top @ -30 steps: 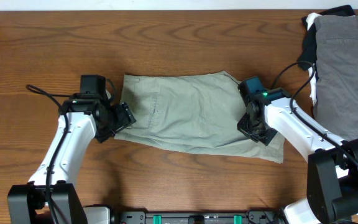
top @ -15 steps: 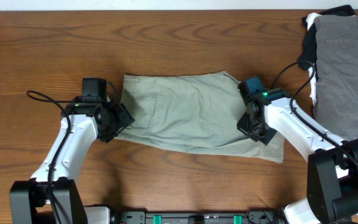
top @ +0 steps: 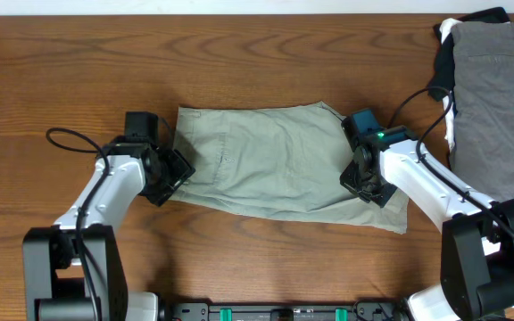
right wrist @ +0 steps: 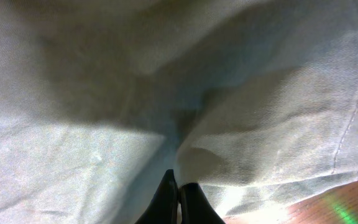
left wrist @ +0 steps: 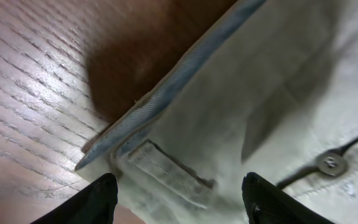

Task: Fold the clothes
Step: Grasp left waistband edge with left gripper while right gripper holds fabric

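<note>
Overhead, light khaki-olive cotton shorts (top: 266, 165) are seen spread flat mid-table, waistband to the left. The left gripper (left wrist: 179, 196) is held apart astride the blue-lined waistband corner (left wrist: 166, 87), with nothing clamped. The right gripper (right wrist: 178, 198) is pinched together on a fold near the right-hand hem. Should only one layer be caught on the left, the fold could be dragged crooked. The brown wood-grain table (top: 239, 53) is glossy, and a grey garment pile (top: 498, 98) is stacked far right. No room is shown.
</note>
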`<state>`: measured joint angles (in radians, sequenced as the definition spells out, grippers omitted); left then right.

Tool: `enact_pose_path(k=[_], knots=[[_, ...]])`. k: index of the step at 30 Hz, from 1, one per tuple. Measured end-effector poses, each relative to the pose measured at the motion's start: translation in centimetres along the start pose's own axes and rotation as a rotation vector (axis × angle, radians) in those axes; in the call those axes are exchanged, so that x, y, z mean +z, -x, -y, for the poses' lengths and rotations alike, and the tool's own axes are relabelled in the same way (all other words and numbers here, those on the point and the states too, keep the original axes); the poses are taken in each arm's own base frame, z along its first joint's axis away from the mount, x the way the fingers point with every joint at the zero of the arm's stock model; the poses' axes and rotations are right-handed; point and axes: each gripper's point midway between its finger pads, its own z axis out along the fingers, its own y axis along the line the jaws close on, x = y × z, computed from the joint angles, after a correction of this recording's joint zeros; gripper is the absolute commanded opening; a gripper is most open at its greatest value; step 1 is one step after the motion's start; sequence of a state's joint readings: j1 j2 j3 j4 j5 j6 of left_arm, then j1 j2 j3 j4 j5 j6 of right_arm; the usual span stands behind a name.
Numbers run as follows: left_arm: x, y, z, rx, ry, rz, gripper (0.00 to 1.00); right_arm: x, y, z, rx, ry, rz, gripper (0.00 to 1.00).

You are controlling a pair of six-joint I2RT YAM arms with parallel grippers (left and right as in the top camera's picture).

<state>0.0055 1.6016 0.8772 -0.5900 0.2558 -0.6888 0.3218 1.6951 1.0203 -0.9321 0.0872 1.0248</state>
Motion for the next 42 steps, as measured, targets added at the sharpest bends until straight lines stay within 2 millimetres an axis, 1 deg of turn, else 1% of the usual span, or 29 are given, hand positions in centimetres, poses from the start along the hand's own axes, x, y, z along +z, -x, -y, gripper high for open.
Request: enact_pose_path(k=[3, 5, 22, 24, 27, 29, 39, 40, 42], knots=[[0.18, -0.05, -0.10, -0.016, 0.005, -0.005, 0.57, 0.00, 0.00, 0.00, 0.000, 0.000, 0.000, 0.01], [0.18, -0.04, -0.08, -0.020, 0.004, -0.005, 0.54, 0.00, 0.00, -0.01, 0.000, 0.000, 0.000, 0.01], [0.25, -0.09, -0.15, -0.020, 0.005, -0.005, 0.54, 0.00, 0.14, -0.23, 0.001, 0.009, 0.006, 0.01], [0.26, -0.08, -0.15, -0.020, 0.005, -0.005, 0.47, 0.00, 0.14, -0.24, 0.001, 0.010, 0.006, 0.01], [0.27, -0.09, -0.15, -0.020, 0.004, -0.005, 0.34, 0.00, 0.14, -0.24, 0.001, 0.010, 0.005, 0.01], [0.28, -0.08, -0.16, -0.021, 0.005, -0.005, 0.30, 0.00, 0.14, -0.24, 0.001, 0.010, 0.005, 0.01], [0.29, -0.10, -0.18, -0.023, 0.005, -0.005, 0.28, 0.00, 0.14, -0.24, -0.001, 0.010, 0.005, 0.01], [0.33, -0.12, -0.22, -0.023, 0.005, -0.005, 0.30, 0.00, 0.14, -0.23, -0.002, 0.009, 0.006, 0.01], [0.54, -0.32, -0.47, -0.019, 0.010, -0.009, 0.45, 0.00, 0.14, -0.24, -0.003, 0.010, 0.006, 0.01]])
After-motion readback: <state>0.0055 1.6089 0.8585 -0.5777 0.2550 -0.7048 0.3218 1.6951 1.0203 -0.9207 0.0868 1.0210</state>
